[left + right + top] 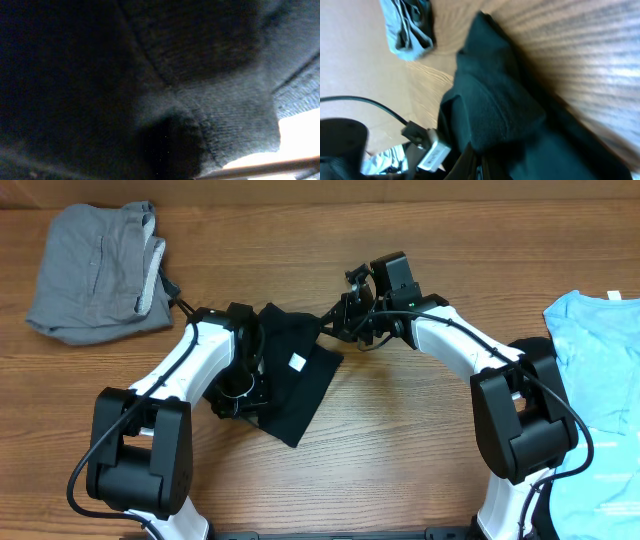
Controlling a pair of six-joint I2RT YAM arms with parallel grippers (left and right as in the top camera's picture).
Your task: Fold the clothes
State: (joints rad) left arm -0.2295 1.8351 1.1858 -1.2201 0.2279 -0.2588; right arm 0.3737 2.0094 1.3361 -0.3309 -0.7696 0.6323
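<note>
Right gripper sits at the upper right corner of the black T-shirt, and its fingers look pressed together on a pinch of the cloth: a narrow point of fabric is drawn out taut toward it. In the right wrist view the dark cloth bunches up and runs down to the bottom edge, where the fingers themselves are hard to make out. The shirt lies in the middle of the wooden table as a rough folded panel set at a slant, with a small white label showing on its upper face. The left gripper is down on the left part of the shirt, dark against dark cloth. Its wrist camera is filled almost wholly by black knit seen very close, with a seam crossing it, so I cannot tell whether its fingers are apart or together. A crumpled grey garment lies well apart at the far left corner of the table, and a light blue garment lies flat at the right edge, beside the right arm's base.
</note>
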